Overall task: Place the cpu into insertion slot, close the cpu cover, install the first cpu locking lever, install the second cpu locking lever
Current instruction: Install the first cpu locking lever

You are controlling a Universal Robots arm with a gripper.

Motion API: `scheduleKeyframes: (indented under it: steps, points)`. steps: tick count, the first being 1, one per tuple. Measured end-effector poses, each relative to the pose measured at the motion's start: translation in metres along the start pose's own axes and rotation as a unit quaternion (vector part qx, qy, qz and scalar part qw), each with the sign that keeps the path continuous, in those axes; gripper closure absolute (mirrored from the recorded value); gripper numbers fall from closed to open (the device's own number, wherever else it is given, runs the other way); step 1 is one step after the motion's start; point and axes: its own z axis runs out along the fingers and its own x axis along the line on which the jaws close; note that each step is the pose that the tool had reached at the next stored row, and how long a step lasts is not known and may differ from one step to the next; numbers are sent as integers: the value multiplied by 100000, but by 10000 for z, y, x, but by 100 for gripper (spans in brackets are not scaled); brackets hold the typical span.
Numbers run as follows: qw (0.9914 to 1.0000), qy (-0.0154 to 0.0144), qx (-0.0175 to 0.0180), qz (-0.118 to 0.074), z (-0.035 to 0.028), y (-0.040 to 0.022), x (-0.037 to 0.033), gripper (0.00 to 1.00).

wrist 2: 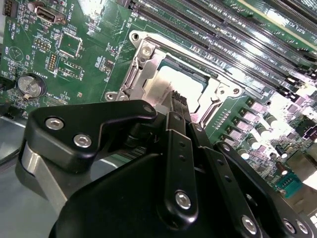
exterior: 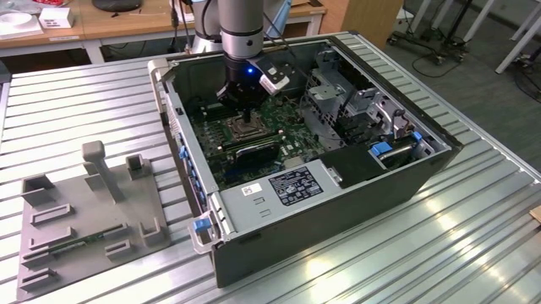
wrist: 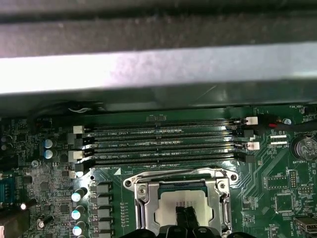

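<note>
While the cpu (wrist 2: 173,87) lay flat inside the insertion slot (wrist: 184,206), you could see its dull silver top through the cut-out of the cpu cover (wrist 2: 143,82), which lay closed over it. Your gripper (wrist 2: 179,101) stood directly above the chip with its jaws pressed together, tips at or just over the metal top. Beside the socket ran the long black memory slots (wrist: 163,144), all on the green motherboard (exterior: 292,123) inside the open computer case (exterior: 338,202).

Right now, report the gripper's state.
Gripper: shut, fingers pressed together with nothing held, tips down on the cpu seated in the insertion slot, inside the cpu cover frame.
</note>
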Motion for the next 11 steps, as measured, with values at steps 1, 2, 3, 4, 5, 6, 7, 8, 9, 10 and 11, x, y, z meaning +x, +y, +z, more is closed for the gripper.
scheduleKeyframes:
  steps: [1,2,3,4,5,6,7,8,9,10,11]
  points:
    - [100000,250,18,-1,0,0,0,89]
    - [100000,293,27,10,-1,0,1,89]
    - [99999,334,36,15,-1,-1,1,89]
    - [99999,372,35,12,-1,0,1,89]
    - [99999,411,35,7,0,0,0,89]
    - [99999,452,37,8,0,0,0,89]
    - [99999,477,35,8,0,0,0,89]
    - [99999,516,22,4,1,0,-3,89]
    - [99998,620,7,2,2,1,-12,89]
    - [99997,721,16,2,3,1,-17,89]
    - [99997,753,27,3,2,1,-19,89]
